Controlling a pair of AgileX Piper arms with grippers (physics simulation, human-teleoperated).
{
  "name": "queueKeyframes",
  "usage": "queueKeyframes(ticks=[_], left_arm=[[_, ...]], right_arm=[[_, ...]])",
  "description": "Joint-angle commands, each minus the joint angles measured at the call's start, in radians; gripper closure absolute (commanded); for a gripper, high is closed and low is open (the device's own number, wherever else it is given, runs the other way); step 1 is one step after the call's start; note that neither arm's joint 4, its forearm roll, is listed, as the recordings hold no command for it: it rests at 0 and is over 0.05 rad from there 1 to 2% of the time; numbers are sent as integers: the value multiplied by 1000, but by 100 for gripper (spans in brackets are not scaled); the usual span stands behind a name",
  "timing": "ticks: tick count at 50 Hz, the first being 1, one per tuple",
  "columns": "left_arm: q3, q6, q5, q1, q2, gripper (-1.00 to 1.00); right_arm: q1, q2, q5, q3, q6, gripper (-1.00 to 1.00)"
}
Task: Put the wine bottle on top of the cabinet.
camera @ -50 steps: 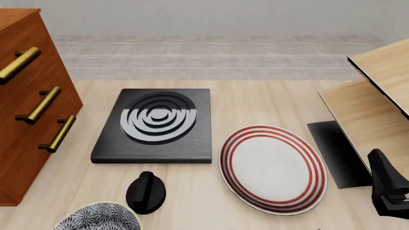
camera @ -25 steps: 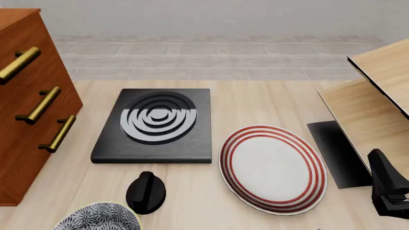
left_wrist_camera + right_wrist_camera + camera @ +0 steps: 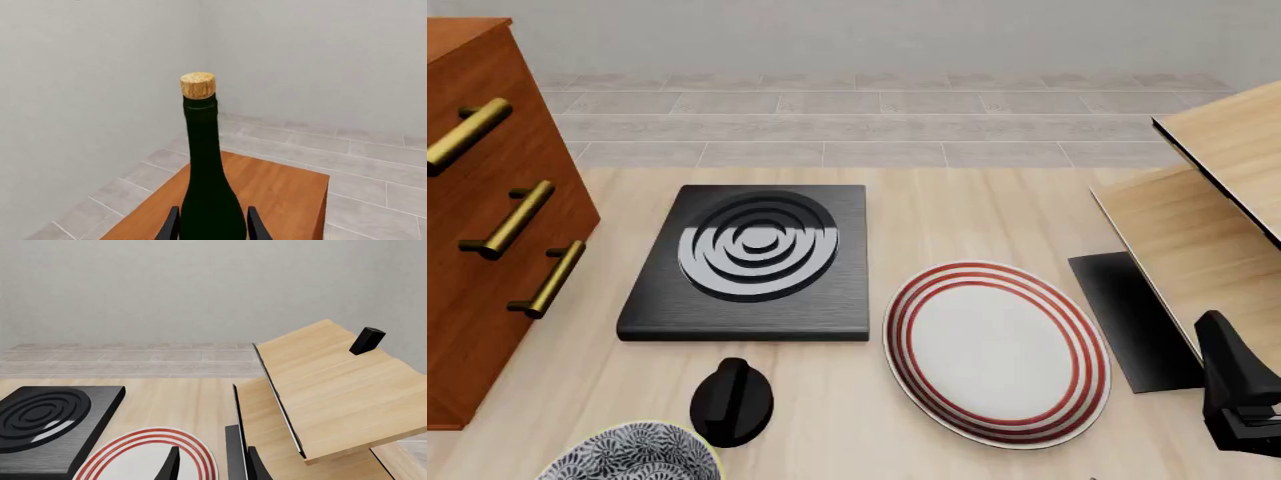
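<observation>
Matte black throughout: the left gripper [image 3: 211, 227] shows two slim, tapered fingers [image 3: 171, 226], the right gripper [image 3: 212, 469] a matching pair, while the right arm [image 3: 1237, 400] appears as blocky, angular black housing.

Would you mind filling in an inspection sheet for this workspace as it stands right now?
Surface: light wood table, bare between the items.
Job's things: wine bottle upright, corked, held above the cabinet top; cabinet at the table's left, three brass handles.
Clutter: black hob plate with rings; red-rimmed plate; black knob; patterned bowl at the near edge; pale slanted wooden panels on the right.
Grippers: left gripper has a finger on each side of the bottle's body; right gripper holds nothing, to the near right of the red-rimmed plate.
Cables: nothing seen.
Surroundings: grey tiled floor, plain grey walls.
</observation>
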Motion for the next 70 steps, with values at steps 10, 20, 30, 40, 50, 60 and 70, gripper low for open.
queueKeyframes(ticks=[10,20,30,40,50,60,70], left_arm=[[-18,-17,43,12,-23,-100],[-21,-4,72,-3,-68,-100],[-23,-9,88,2,-88,-100],[-18,-10,101,2,-111,-100],[-15,-11,127,4,-143,-100],[-14,-17,170,5,-198,-100],[5,-47,238,-3,-299,-100]], right_arm=[[0,0,0,0,0,-100],[0,0,0,0,0,-100],[0,0,0,0,0,-100],[0,0,0,0,0,-100],[0,0,0,0,0,-100],[0,0,0,0,0,-100],[0,0,0,0,0,-100]])
